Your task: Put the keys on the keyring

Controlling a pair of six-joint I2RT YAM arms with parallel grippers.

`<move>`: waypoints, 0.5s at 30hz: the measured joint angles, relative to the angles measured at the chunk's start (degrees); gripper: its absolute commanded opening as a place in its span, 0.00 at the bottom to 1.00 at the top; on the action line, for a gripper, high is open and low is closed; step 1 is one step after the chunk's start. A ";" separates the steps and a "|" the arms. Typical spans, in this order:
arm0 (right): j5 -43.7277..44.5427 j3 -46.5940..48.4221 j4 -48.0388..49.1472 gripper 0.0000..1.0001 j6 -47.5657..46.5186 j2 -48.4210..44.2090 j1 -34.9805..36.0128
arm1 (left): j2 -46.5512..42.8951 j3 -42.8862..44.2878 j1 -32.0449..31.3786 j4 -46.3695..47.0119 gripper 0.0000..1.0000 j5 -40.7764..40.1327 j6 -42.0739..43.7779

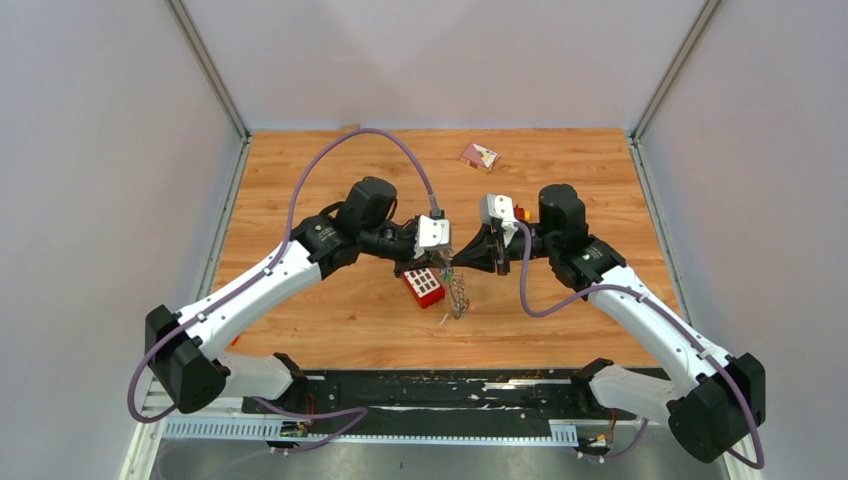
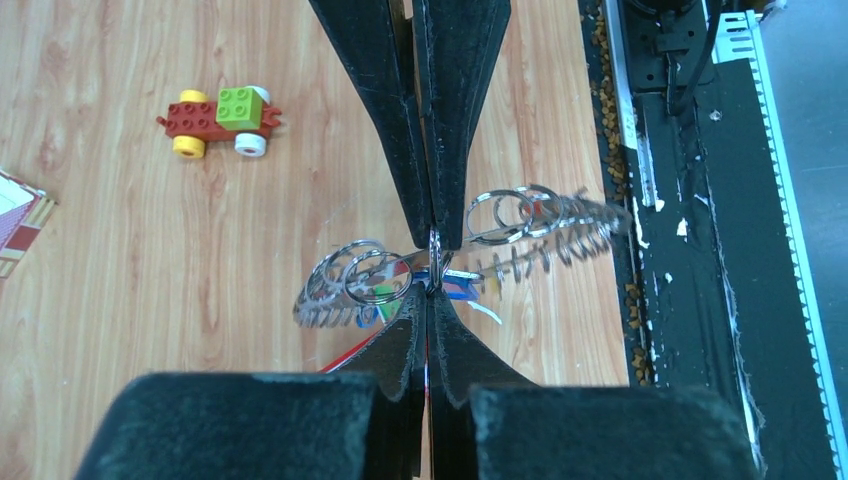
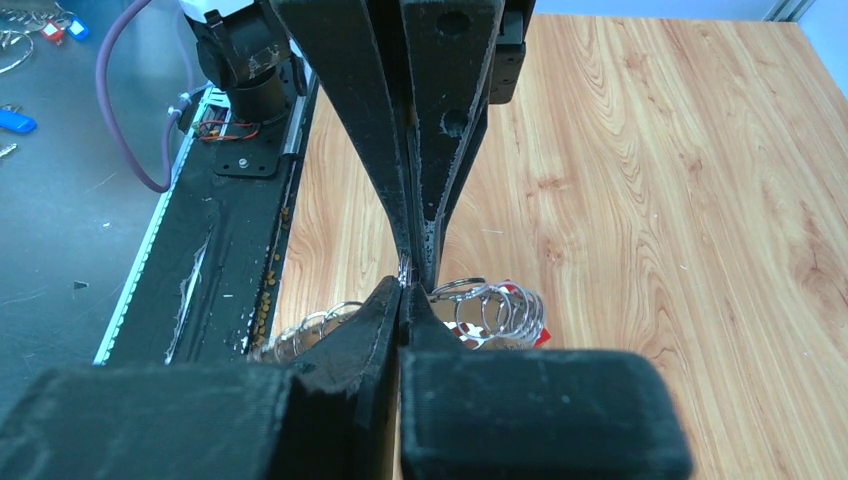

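My left gripper (image 2: 428, 300) and right gripper (image 3: 402, 295) meet tip to tip, both clenched on the keyring (image 2: 522, 232). Its coiled loops spill to either side of my fingertips. A blue-tagged key (image 2: 462, 289) hangs just beneath them, near the red brick (image 1: 424, 287).

Your wood-grain tabletop (image 1: 340, 320) carries a red studded brick (image 1: 424, 287) just nearside of the meeting fingers (image 2: 455, 120). A small block-built toy car (image 2: 220, 120) sits beyond them, and a pink-and-white card (image 1: 478, 155) lies farther past.
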 measured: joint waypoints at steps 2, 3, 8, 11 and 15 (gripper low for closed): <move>0.02 0.00 -0.15 0.00 0.00 0.00 -0.09 | 0.59 0.02 0.00 0.15 0.00 0.33 -0.04; 0.02 0.00 -0.15 0.00 0.00 0.00 -0.09 | 0.87 0.02 0.00 0.28 0.00 0.42 -0.11; 0.04 0.00 -0.11 0.00 0.00 0.00 -0.22 | 2.38 1.20 0.00 0.13 0.10 0.85 -0.70; 0.11 0.00 -0.13 0.00 -0.20 0.00 -0.33 | 2.91 1.97 0.07 -0.48 0.17 0.72 -0.72; 0.22 0.00 -0.13 0.00 -0.90 -0.04 -0.33 | 2.82 2.05 0.04 -0.66 0.29 0.04 -0.15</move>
